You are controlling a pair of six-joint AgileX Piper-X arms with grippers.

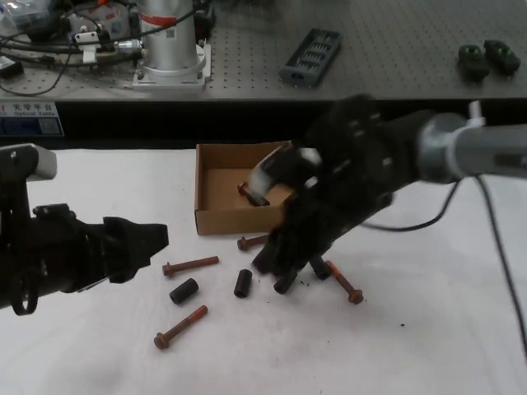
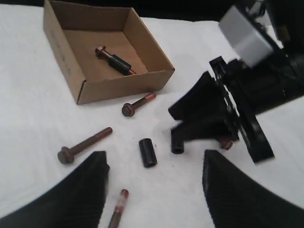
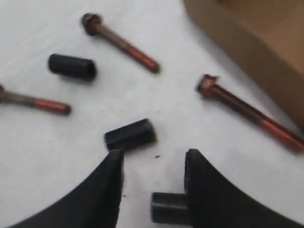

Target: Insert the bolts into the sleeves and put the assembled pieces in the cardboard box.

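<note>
The cardboard box (image 1: 216,216) stands at mid-bench with one bolt-in-sleeve piece (image 2: 114,59) inside. My right gripper (image 3: 154,180) hangs open low over the cloth just in front of the box. A black sleeve (image 3: 130,135) lies just past its fingertips, and another sleeve (image 3: 168,207) lies against the inner side of one finger. A third sleeve (image 3: 72,66) lies farther off. Rusty bolts (image 3: 118,42), (image 3: 249,113) lie loose around them. My left gripper (image 2: 152,190) is open and holds nothing, back from the parts at the left (image 1: 156,239).
More loose bolts (image 1: 191,265), (image 1: 179,326), (image 1: 344,282) and a sleeve (image 1: 184,291) lie scattered on the white cloth. Behind the cloth, a dark breadboard bench holds a metal post (image 1: 169,41), cables and a blue rack (image 1: 311,53).
</note>
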